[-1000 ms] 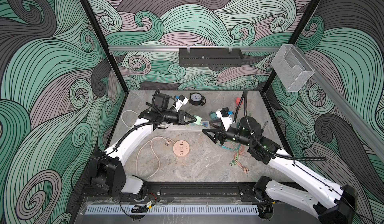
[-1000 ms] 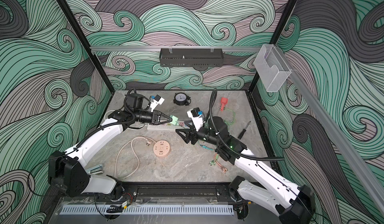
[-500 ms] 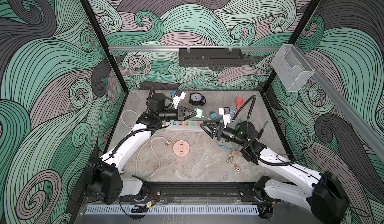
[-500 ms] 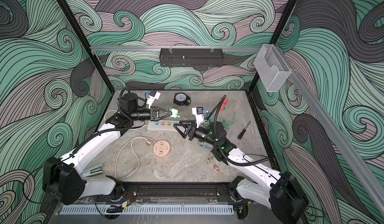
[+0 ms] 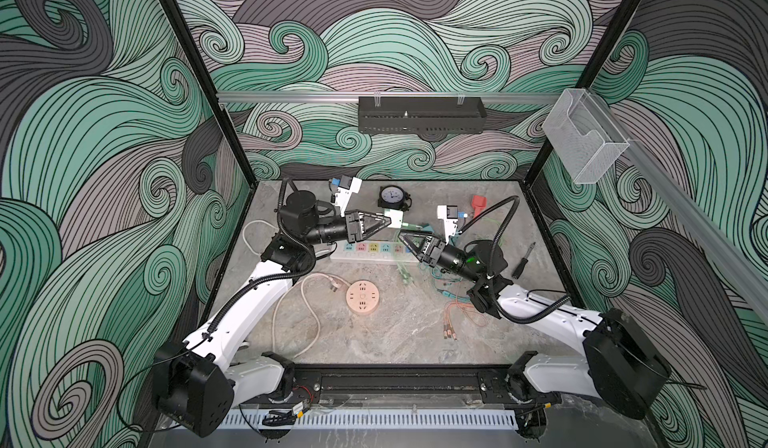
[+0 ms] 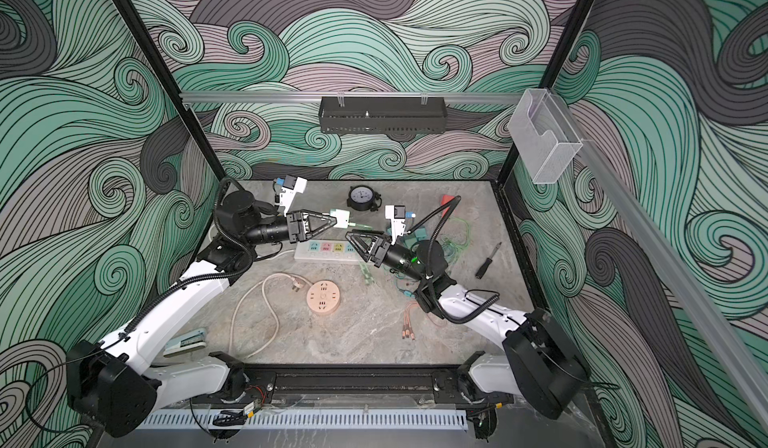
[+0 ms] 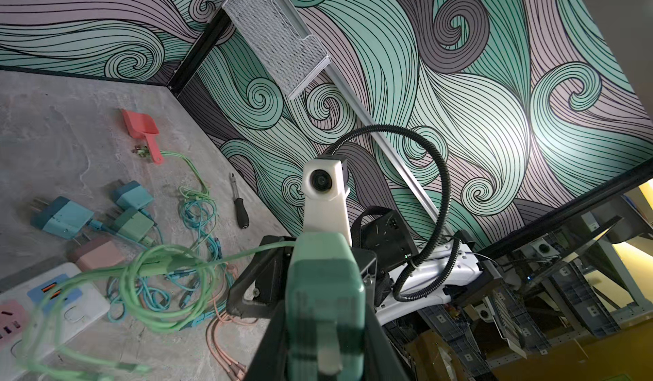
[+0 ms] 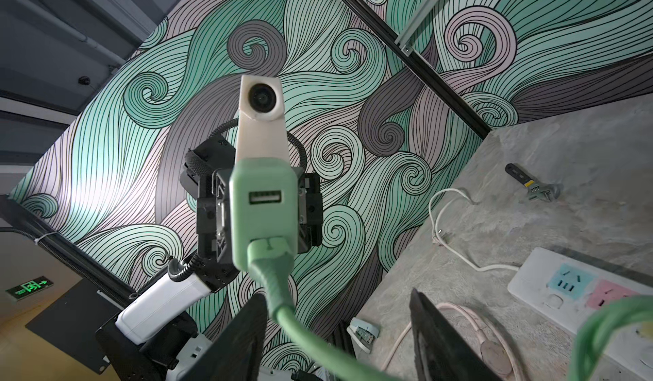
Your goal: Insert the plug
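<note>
Left tool (image 5: 385, 222) is pinching the green USB charger (image 5: 395, 219) mid-air, by the right end of the power strip (image 5: 365, 255). The pressure gauge (image 5: 392, 196) sits just behind. Green USB plug (image 8: 270, 252) is in the charger's lower port; the upper port is bare. Right tool (image 5: 404, 238) is spread, fingers (image 8: 243, 329) either side of the green cable (image 8: 282, 307).

Room: a cable tangle (image 5: 446, 288) crowds under the right arm. Bare surface (image 5: 395, 334) runs toward the near edge, between the round pink socket (image 5: 362, 297) and the orange leads (image 5: 453, 321). Side walls are well apart from both tools.
</note>
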You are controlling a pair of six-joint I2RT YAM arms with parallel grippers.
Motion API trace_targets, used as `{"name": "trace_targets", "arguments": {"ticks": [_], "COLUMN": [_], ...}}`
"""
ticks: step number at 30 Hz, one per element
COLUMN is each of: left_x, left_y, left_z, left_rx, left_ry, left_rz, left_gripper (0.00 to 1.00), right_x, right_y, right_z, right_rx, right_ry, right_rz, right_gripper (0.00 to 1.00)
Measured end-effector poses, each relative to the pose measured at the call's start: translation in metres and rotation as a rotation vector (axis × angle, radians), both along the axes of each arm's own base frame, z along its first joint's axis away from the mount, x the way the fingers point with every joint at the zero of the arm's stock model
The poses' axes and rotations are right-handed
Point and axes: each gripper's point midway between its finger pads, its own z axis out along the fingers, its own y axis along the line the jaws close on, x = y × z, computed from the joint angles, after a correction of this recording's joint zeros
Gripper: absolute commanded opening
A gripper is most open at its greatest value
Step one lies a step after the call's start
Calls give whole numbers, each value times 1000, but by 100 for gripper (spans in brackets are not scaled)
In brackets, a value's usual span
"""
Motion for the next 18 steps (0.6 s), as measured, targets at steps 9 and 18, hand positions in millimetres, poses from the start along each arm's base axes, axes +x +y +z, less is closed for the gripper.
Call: {"name": "trace_targets", "arguments": {"ticks": [9,18], "left_x": [0,0], "left_y": [0,0], "left_z": [-5,-5], "left_rx": [-23,-36], "left_ry": [23,22], "left_rz": [0,0], "left_gripper": [0,0], "right_x": [0,2], "right_y": [1,6], "right_z": [20,26], "right_rx": [65,92], "right_ry": [-36,-38], "right_rz": [14,42], "right_gripper": [61,56]}}
